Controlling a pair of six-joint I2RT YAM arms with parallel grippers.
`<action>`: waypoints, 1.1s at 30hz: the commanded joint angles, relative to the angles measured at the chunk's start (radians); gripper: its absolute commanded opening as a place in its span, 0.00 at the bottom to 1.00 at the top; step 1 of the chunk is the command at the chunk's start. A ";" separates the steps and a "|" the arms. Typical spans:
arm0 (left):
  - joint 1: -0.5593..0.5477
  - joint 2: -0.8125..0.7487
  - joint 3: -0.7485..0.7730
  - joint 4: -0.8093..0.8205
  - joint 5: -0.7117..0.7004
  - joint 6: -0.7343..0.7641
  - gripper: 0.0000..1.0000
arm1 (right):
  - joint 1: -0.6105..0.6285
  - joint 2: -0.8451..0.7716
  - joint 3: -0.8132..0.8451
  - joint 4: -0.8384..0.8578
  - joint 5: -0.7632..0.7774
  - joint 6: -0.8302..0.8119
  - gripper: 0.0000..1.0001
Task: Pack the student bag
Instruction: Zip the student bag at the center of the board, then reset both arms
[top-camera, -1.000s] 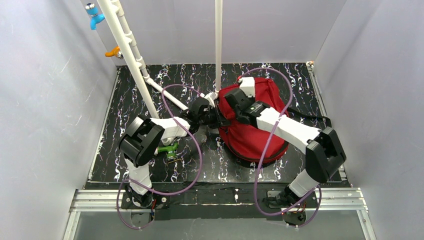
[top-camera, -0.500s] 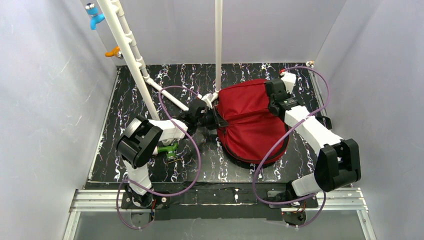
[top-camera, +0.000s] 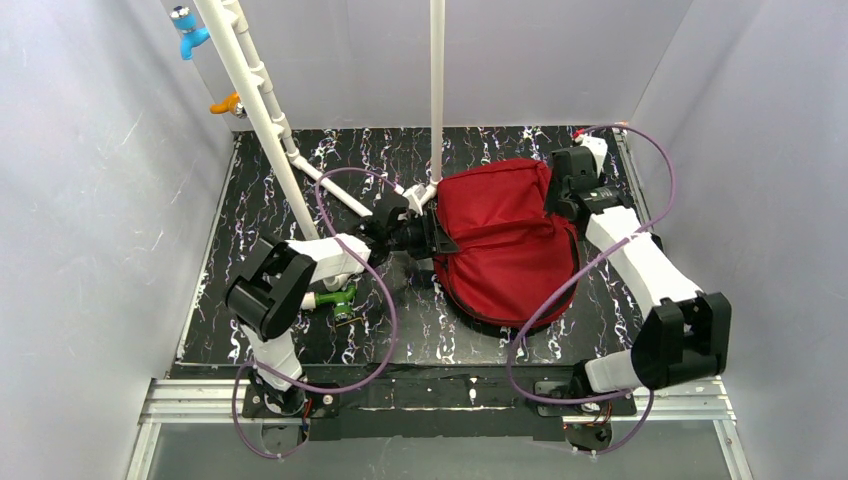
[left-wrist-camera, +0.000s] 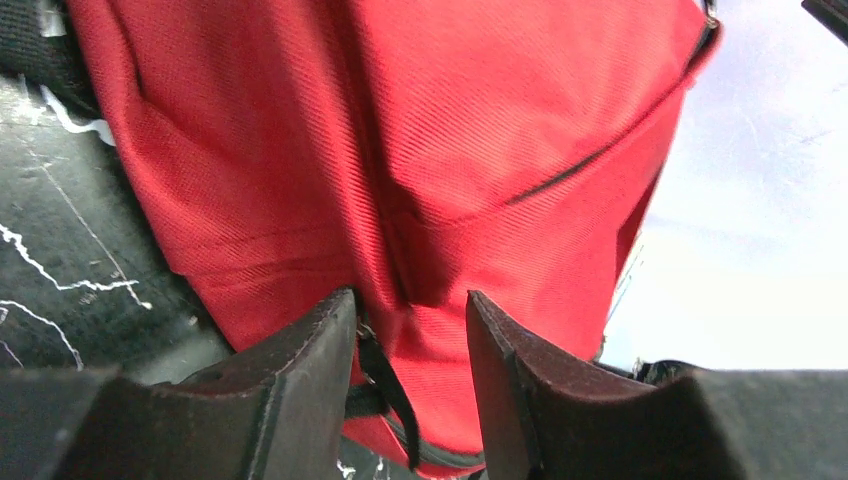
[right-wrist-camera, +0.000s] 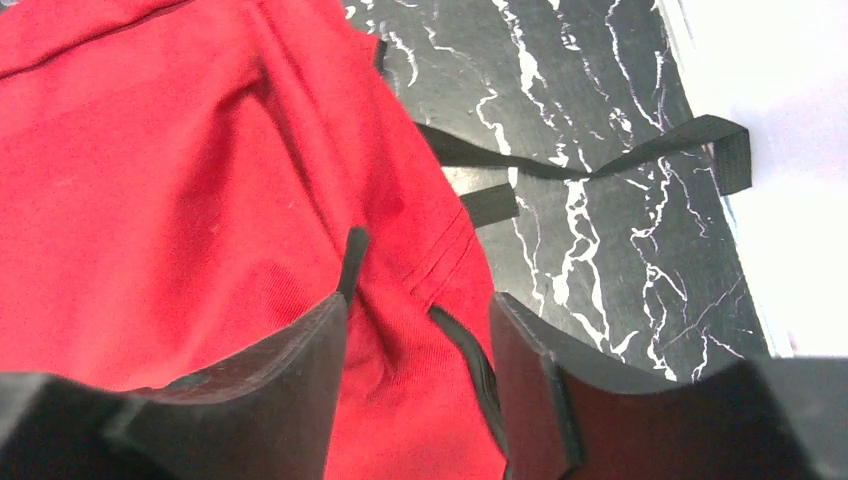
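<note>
The student bag (top-camera: 500, 245) is lying on the black marbled table (top-camera: 260, 220), right of centre, with its rounded end pointing toward the arm bases. Its far left corner is sitting by the foot of a white pole (top-camera: 437, 90). The left gripper (top-camera: 428, 236) is reaching in at the bag's left edge. Its jaws are standing apart, with a fold of red cloth bulging between them, and it is hard to tell whether the pads are touching it. The right gripper (top-camera: 556, 195) is hovering at the bag's far right corner, jaws likewise spread over red fabric and a dark tab. A black strap (right-wrist-camera: 600, 165) is trailing across the table beside the bag. A green object (top-camera: 340, 297) is peeking out from under the left arm, too hidden to identify.
</note>
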 joint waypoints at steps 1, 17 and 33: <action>-0.002 -0.157 0.056 -0.093 0.091 0.064 0.44 | 0.009 -0.143 0.074 -0.085 -0.116 -0.059 0.66; -0.131 -0.860 0.285 -0.623 0.052 0.547 0.72 | 0.010 -0.501 0.138 0.009 -0.452 -0.064 0.98; -0.132 -1.291 0.494 -0.800 -0.613 0.896 0.90 | 0.010 -0.660 0.450 -0.177 -0.058 -0.120 0.98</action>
